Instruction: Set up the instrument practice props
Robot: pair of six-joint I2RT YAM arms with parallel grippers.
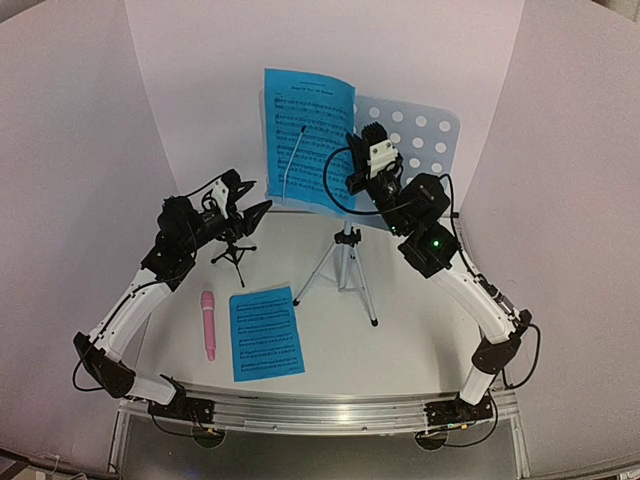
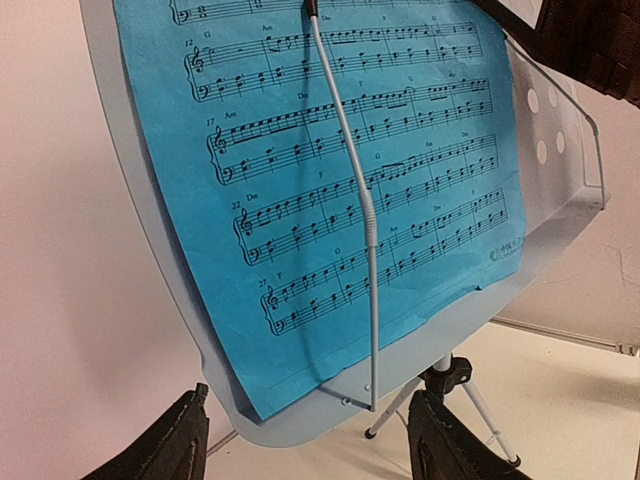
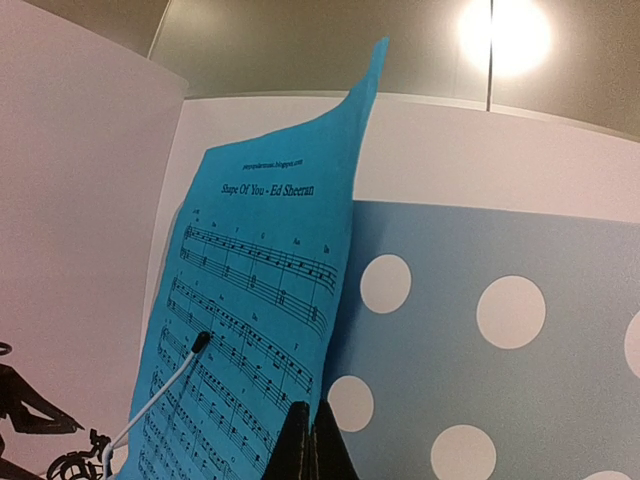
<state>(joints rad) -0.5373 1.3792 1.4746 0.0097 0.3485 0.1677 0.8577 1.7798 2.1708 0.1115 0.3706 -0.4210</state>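
The pale-blue perforated music-stand desk (image 1: 425,135) (image 2: 560,215) (image 3: 520,400) stands on silver tripod legs (image 1: 345,265) at the back centre. One blue sheet-music page (image 1: 305,125) (image 2: 340,180) (image 3: 260,300) rests on its left half under a white wire page holder (image 2: 350,170). My right gripper (image 1: 365,132) (image 3: 315,430) is shut on that page's right edge, which curls off the desk. My left gripper (image 1: 248,205) (image 2: 310,440) hangs open just below the desk's lower lip, with nothing between its fingers. On the table lie a second page (image 1: 265,333) and the pink microphone (image 1: 208,325). The black tripod mic mount (image 1: 234,250) stands beneath the left arm.
White backdrop panels (image 1: 90,120) close in the back and both sides. The stand's tripod legs spread over the middle of the table. The left arm reaches over the mic mount.
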